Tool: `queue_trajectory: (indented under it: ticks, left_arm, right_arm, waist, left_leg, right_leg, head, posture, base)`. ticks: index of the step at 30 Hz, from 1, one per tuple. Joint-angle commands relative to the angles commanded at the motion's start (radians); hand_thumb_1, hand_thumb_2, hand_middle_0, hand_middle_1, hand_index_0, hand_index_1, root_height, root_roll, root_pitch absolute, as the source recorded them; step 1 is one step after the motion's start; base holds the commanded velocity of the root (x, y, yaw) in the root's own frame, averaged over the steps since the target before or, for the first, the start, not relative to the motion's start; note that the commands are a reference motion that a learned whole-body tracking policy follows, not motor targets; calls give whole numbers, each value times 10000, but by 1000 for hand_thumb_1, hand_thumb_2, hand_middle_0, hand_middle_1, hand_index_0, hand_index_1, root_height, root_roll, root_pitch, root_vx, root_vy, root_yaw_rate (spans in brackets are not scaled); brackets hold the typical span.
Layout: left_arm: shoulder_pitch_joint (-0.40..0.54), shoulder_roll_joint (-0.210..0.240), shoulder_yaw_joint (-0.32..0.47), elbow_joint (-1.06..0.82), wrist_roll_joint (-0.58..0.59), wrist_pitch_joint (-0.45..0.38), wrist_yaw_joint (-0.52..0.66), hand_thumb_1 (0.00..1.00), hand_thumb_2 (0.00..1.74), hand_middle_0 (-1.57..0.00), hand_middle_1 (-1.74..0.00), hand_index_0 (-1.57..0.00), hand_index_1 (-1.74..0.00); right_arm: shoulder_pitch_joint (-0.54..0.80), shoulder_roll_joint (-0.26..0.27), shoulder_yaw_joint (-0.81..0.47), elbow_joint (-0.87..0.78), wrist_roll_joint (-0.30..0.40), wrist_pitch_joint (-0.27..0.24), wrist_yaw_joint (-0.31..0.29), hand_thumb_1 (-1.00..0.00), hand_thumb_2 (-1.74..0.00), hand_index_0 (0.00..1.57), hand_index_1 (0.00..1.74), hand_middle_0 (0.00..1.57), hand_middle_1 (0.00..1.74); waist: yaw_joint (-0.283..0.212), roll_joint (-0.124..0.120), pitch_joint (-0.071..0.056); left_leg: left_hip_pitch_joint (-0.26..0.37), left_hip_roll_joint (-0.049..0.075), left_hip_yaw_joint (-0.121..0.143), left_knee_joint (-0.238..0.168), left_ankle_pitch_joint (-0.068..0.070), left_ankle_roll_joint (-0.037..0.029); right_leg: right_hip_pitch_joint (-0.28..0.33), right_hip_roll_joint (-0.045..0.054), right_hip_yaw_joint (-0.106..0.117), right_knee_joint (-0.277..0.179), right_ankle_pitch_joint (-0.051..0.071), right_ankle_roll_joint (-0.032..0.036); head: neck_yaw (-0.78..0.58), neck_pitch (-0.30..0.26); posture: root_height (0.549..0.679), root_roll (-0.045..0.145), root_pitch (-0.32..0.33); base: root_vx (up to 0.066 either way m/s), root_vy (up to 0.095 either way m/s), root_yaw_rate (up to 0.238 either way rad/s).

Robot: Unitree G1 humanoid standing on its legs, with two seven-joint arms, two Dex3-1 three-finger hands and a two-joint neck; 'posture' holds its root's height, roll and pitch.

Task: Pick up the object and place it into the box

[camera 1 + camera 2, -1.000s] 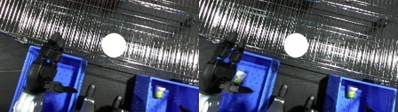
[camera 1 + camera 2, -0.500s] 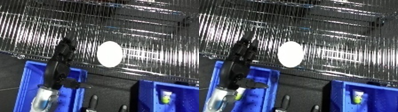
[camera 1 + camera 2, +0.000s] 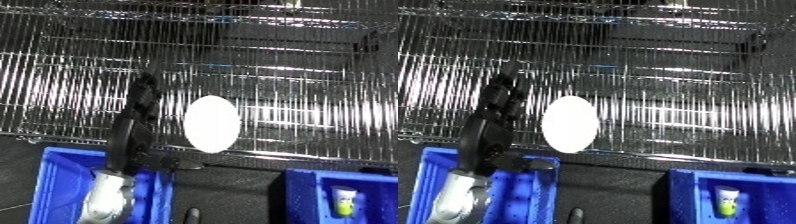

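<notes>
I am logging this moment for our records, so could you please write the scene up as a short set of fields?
surface: wire rack across the upper part of the view
object: white oval object on the rack
left hand: black, reaching up over the rack beside the object, to its left, fingers straight, not holding it
right hand: only a dark fingertip in view, at the bottom edge
left bin: blue bin under the left forearm
right bin: blue bin holding a small cup-like item

The left hand's fingers (image 3: pixel 142 95) reach over the wire shelf (image 3: pixel 293 75); the white oval disc (image 3: pixel 211 123) stands just right of them, the left bin (image 3: pixel 58 185) lies below, and the right bin (image 3: pixel 306 200), holding a small cup (image 3: pixel 346 197), sits well right.
</notes>
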Motion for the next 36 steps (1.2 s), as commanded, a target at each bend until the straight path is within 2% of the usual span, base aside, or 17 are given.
queue_trajectory:
  ticks: [8, 15, 27, 35, 36]
  left_arm:
    - [-902, -35, -173, 877, 82, 34, 15, 0, 0, 0, 0, 0, 0]
    - [-1437, -122, -365, 1576, 39, 139, -175, 0, 0, 0, 0, 0, 0]
    - [-1895, -298, -731, 2336, -118, 483, -452, 600, 1044, -942, -1044, -942, -1044]
    - [-1917, -336, -804, 2521, -211, 436, -630, 1000, 1740, -1570, -1740, -1570, -1740]
    - [-1903, -326, -793, 2539, -227, 424, -649, 1000, 1740, -1570, -1740, -1570, -1740]
  right_arm:
    - [-33, 30, 245, -494, 264, -120, -224, 0, 0, 0, 0, 0, 0]
    - [-98, 86, 477, -971, 453, -314, -415, 0, 0, 0, 0, 0, 0]
    - [-186, 207, 671, -1329, 623, -366, -680, 0, 0, 0, 0, 0, 0]
    - [-220, 284, 687, -1248, 615, -343, -716, 0, 0, 0, 0, 0, 0]
    - [-229, 290, 675, -1216, 625, -320, -719, 0, 0, 0, 0, 0, 0]
  waist:
    - [-257, -202, 0]
    - [-414, -360, 0]
    - [-609, -460, 0]
    - [-622, -399, 0]
    - [-614, -382, 0]
  left_leg:
    - [-586, 47, -30, 376, -128, 15]
    - [-845, 122, -59, 479, -171, -5]
    - [-844, 186, -36, 444, -220, -36]
    - [-608, 194, -17, 223, -176, -72]
    - [-566, 190, -17, 178, -163, -78]
  right_leg:
    - [-584, 94, -12, 326, -27, 1]
    - [-840, 131, -65, 408, -33, -1]
    - [-865, 158, -69, 345, -73, -33]
    - [-681, 146, -49, 177, -103, -67]
    - [-647, 144, -45, 145, -107, -73]
  head:
    - [-69, 236]
    - [-19, 334]
    - [-179, 379]
    - [-228, 253]
    - [-232, 256]
  posture:
    - [623, -44, 97]
    - [622, -45, 117]
    - [623, -42, 128]
    - [626, -36, 126]
    - [627, -35, 125]
  base:
    - [-29, 2, -33]
    - [-19, -19, -3]
    - [-10, -11, -8]
    - [-2, -14, 11]
    - [-1, -16, 27]
